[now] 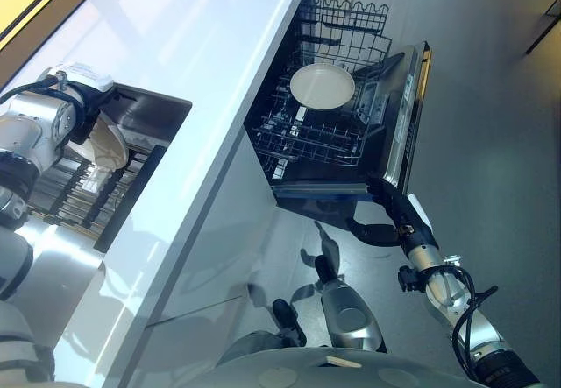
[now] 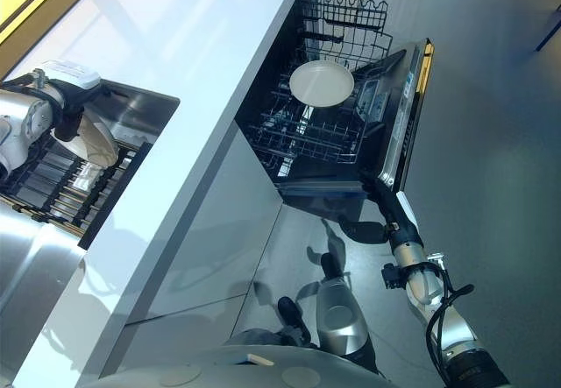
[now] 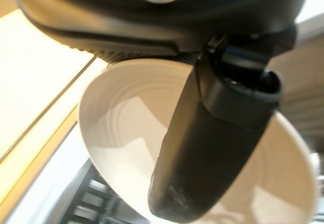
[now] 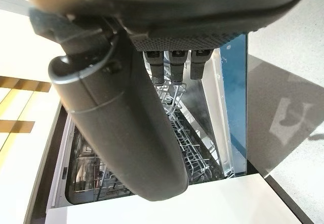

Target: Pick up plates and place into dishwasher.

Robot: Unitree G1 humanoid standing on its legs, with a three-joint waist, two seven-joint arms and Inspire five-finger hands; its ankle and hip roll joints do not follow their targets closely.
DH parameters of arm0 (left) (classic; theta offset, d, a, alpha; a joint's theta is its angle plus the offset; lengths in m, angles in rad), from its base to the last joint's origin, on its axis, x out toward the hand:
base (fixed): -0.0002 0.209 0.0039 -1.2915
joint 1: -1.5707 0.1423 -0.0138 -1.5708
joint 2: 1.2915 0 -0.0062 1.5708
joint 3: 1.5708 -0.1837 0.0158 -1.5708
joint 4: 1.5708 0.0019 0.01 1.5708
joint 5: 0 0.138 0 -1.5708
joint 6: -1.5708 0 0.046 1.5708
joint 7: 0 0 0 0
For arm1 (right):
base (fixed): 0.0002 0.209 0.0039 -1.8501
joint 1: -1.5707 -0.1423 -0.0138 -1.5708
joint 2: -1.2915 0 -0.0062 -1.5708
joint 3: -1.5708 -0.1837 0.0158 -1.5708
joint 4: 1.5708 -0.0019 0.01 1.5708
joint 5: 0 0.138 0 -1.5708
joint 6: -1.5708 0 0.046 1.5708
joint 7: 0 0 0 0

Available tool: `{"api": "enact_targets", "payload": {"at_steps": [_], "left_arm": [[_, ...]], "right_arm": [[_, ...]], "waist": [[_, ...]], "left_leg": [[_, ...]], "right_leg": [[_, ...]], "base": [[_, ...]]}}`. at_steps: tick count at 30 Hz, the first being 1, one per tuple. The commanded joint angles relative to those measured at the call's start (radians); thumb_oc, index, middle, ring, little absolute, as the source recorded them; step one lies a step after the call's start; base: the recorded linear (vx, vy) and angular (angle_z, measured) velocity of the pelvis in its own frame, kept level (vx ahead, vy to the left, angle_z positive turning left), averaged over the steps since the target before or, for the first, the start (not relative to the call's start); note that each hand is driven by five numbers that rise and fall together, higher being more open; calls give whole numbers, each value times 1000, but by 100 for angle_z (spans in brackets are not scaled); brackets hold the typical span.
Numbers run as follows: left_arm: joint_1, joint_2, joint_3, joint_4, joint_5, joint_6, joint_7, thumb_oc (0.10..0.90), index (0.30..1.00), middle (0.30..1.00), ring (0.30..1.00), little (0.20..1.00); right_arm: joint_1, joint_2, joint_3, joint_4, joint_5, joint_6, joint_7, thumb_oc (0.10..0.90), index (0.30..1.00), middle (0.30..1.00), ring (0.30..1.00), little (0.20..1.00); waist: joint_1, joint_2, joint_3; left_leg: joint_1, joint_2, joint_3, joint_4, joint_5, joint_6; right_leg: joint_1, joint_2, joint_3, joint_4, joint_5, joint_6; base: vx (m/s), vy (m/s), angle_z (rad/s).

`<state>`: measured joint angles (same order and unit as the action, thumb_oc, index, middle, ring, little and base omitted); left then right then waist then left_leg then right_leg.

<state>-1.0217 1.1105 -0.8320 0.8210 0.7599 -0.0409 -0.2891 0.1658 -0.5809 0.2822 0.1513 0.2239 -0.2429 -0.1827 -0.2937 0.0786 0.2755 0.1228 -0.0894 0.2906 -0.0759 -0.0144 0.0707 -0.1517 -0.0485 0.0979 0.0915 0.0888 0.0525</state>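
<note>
My left hand (image 1: 81,115) is closing on a white plate (image 1: 110,143) tilted over the sink (image 1: 156,108). In the left wrist view its thumb (image 3: 212,143) lies across the plate's inner face (image 3: 126,133). A second white plate (image 1: 323,86) leans in the lower rack (image 1: 307,143) of the open dishwasher. By the front corner of the dishwasher's lowered door (image 1: 408,116) is my right hand (image 1: 387,223), open, with its fingers straight and nothing in it. In the right wrist view the thumb (image 4: 131,133) and fingers (image 4: 174,67) point at the rack's wires (image 4: 187,148).
A long white counter (image 1: 175,73) runs between the sink and the dishwasher. A dark slatted rack (image 1: 88,191) lies in the sink under the tilted plate. The upper wire rack (image 1: 346,20) is pulled out at the far end. Grey floor (image 1: 491,143) lies beyond the door.
</note>
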Motion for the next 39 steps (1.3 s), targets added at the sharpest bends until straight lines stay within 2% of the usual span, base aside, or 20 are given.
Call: {"api": "enact_targets", "payload": {"at_steps": [1,3,8,14,18,23,26,31,35,39], "left_arm": [[-33,38,37,80,145,114,56,207,392,392,392,307],[-35,26,30,101,192,157,62,100,300,300,300,200],[-47,-9,22,102,250,208,88,100,300,300,300,200],[-21,-5,36,69,272,210,148,100,300,300,300,200],[-5,11,57,30,195,216,235,100,300,300,300,200],[50,50,143,-46,-39,194,445,100,300,300,300,200],[88,65,206,-111,-101,185,513,100,300,300,300,200],[220,115,371,-258,-234,139,647,100,300,300,300,200],[324,137,500,-334,-263,93,690,100,300,300,300,200],[409,149,592,-422,-303,85,701,100,300,300,300,200]], "right_arm": [[-47,-42,-41,-132,2,-109,-15,800,900,900,900,900],[-53,-44,-40,-130,5,-114,-14,800,900,900,900,900],[-82,-43,-26,-118,15,-129,-9,800,900,900,900,900],[-81,-29,-23,-117,19,-129,10,800,900,900,900,900],[-68,-18,-24,-119,14,-143,13,800,900,900,900,900],[-55,-6,-42,-170,-15,-184,-44,800,900,900,900,900],[-64,1,-53,-205,-13,-185,-65,800,900,900,900,900],[-79,4,-73,-274,-57,-184,-136,800,900,900,900,900],[-93,3,-93,-306,-63,-177,-142,800,900,900,900,900],[-122,-5,-96,-326,-62,-166,-142,800,900,900,900,900]], "waist": [[-9,-15,-37],[-14,-17,-27],[-14,-14,-10],[-3,-3,-23],[8,2,-43],[38,3,-87],[59,-2,-105],[101,-12,-142],[124,-15,-168],[148,-18,-192]], "left_leg": [[-123,-34,-39,176,-116,21],[-133,-33,-41,175,-112,19],[-151,-30,-46,158,-94,13],[-129,-28,-51,142,-90,8],[-101,-28,-58,124,-89,6],[-62,-23,-72,103,-88,5],[-54,-19,-78,98,-86,5],[-25,-7,-101,73,-78,3],[-8,1,-113,55,-72,-3],[4,12,-121,43,-66,-12]], "right_leg": [[-141,-41,8,53,107,108],[-154,-36,9,54,105,104],[-164,-25,9,47,90,96],[-131,-32,-2,35,75,96],[-98,-39,-15,27,64,99],[-43,-41,-32,25,38,103],[-25,-40,-40,26,23,103],[34,-29,-58,15,-20,105],[84,-14,-69,-21,-45,92],[128,-3,-84,-54,-55,79]], "base": [[7,38,1],[-16,12,-2],[-79,8,-2],[-12,-22,1],[-10,-55,4],[-13,-109,12],[-60,-127,16],[-62,-146,15],[-45,-111,26],[-32,-94,12]]}}
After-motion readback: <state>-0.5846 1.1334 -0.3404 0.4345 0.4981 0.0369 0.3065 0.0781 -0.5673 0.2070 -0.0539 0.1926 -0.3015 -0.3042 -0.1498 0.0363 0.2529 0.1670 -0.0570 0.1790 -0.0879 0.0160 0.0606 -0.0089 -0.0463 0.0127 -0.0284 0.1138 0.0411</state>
